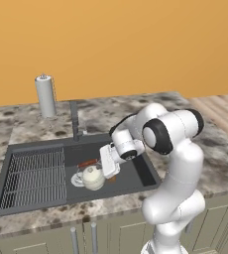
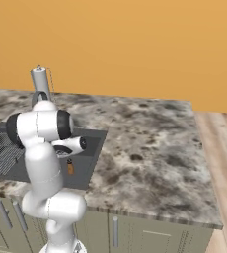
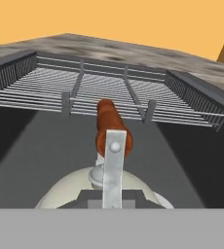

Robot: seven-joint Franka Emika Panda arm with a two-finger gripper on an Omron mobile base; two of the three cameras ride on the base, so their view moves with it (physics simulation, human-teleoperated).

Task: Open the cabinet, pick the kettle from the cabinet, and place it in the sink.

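The cream-white kettle (image 1: 92, 177) stands low in the right half of the dark grey sink (image 1: 133, 174), upright, its reddish-brown wooden handle piece (image 1: 87, 162) on top. My gripper (image 1: 102, 170) reaches down from the right and is shut on the kettle's wire handle. In the hand view the kettle (image 3: 60, 192) is right below me, its handle strap (image 3: 114, 165) and wooden piece (image 3: 111, 126) rising at centre. I cannot tell whether the kettle touches the basin floor. The cabinet (image 1: 51, 244) fronts with vertical bar handles run under the counter.
The ribbed wire rack (image 1: 34, 176) takes up the sink's left half, and the slim dark faucet (image 1: 75, 121) stands behind the basin. A paper towel roll (image 1: 46, 95) is at the back left. Marbled counter (image 2: 150, 143) stretches to the right, ending at a wooden floor.
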